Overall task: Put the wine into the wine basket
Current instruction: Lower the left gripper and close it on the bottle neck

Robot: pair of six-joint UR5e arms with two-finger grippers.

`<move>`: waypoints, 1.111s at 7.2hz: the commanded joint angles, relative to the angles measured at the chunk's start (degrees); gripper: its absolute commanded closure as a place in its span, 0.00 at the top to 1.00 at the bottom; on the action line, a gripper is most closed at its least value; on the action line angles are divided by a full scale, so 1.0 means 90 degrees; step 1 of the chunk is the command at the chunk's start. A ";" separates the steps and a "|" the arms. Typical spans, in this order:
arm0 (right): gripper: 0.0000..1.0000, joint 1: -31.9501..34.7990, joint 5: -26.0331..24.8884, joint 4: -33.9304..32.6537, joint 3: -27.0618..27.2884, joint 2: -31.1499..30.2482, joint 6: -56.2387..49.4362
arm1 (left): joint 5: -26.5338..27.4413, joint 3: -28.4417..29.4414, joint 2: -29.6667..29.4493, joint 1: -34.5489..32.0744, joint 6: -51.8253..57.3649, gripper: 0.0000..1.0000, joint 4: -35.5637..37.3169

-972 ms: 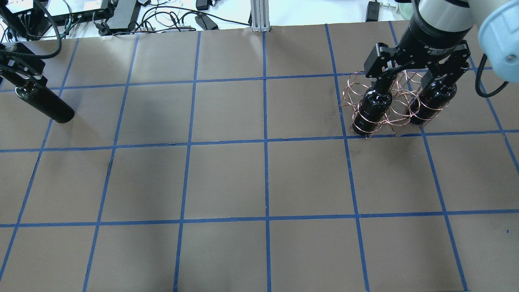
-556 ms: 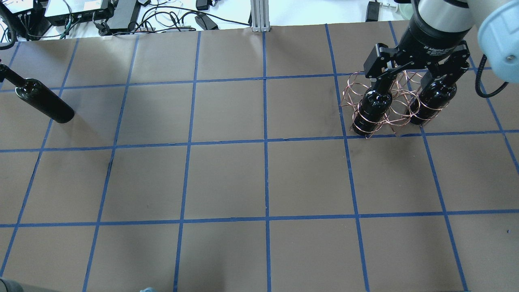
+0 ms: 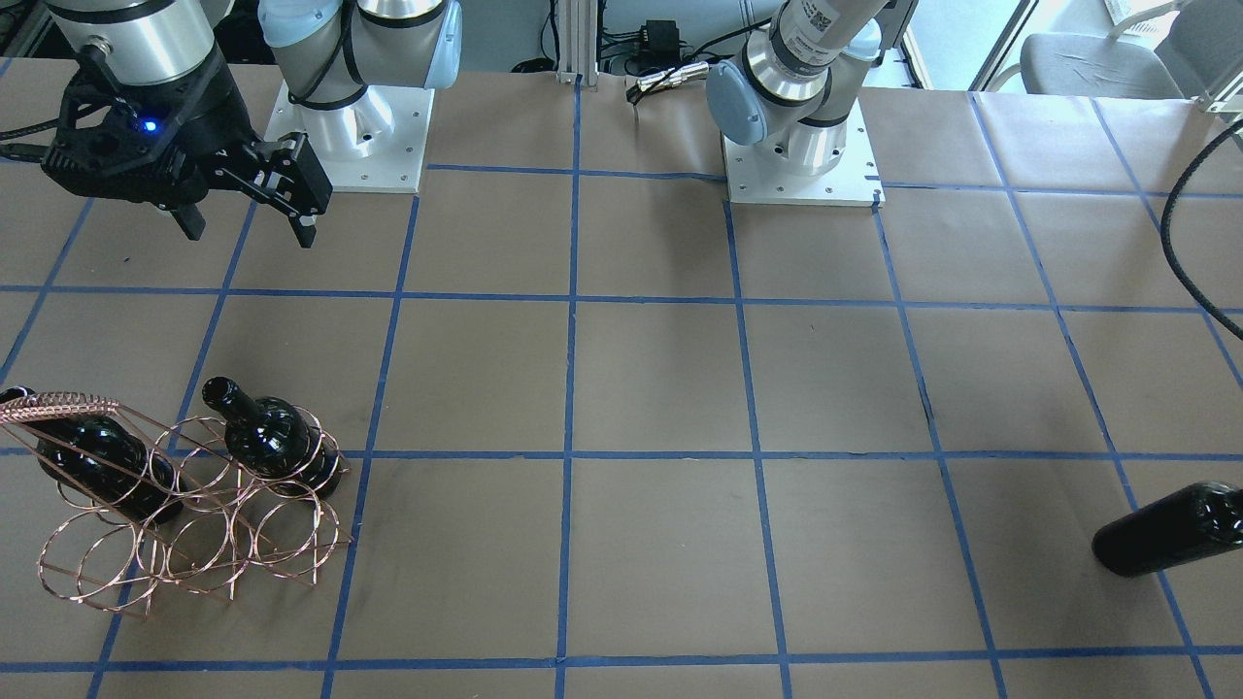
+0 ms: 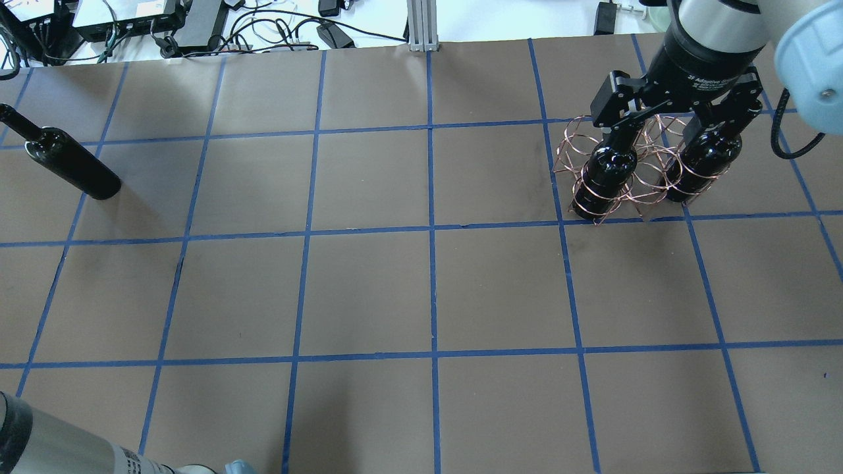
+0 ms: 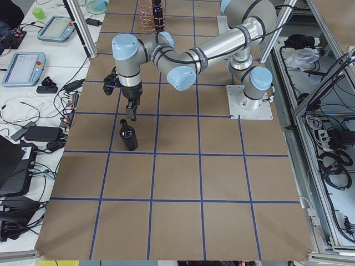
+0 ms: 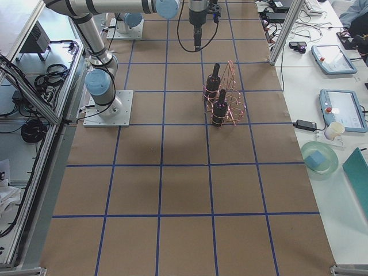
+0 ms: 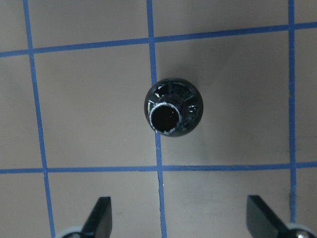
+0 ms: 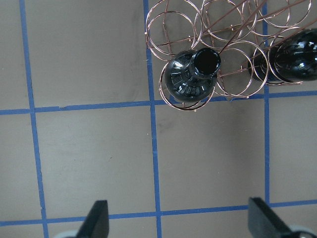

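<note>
We record one wine (image 4: 71, 166), upright on the bench (image 4: 369, 289) at the robot's left end, well apart from the wine basket (image 3: 68, 404). A second bottle (image 3: 270, 442) and a third bottle (image 3: 97, 466) sit in its rings. Left tool (image 7: 178, 200) above the wine, fingers spread, empty. Right tool (image 3: 251, 233) raised near the basket, spread, empty.

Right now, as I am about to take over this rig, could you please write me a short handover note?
Left gripper: jaws open, empty, above the third glossy black glass wine bottle, which stands upright at the left end of the table.
Right gripper: jaws open, empty, raised clear of the rose-gold wire wine basket.
Done: two look-alike black bottles sit in the basket's rings.
Left: grasp the third bottle and set it in a free ring.
</note>
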 commanded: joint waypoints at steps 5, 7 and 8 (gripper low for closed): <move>0.99 0.0000 -0.0006 0.0000 0.0000 0.0026 -0.0007 | -0.0522 -0.0006 -0.0738 0.0008 0.0283 0.95 0.1111; 0.99 0.0000 0.0003 -0.0019 0.0000 0.0035 -0.0007 | -0.0581 -0.0006 -0.0787 0.0008 0.0283 0.90 0.1111; 0.99 0.0000 -0.0006 -0.0010 0.0000 0.0036 -0.0007 | -0.0581 -0.0006 -0.0787 0.0008 0.0274 0.84 0.1121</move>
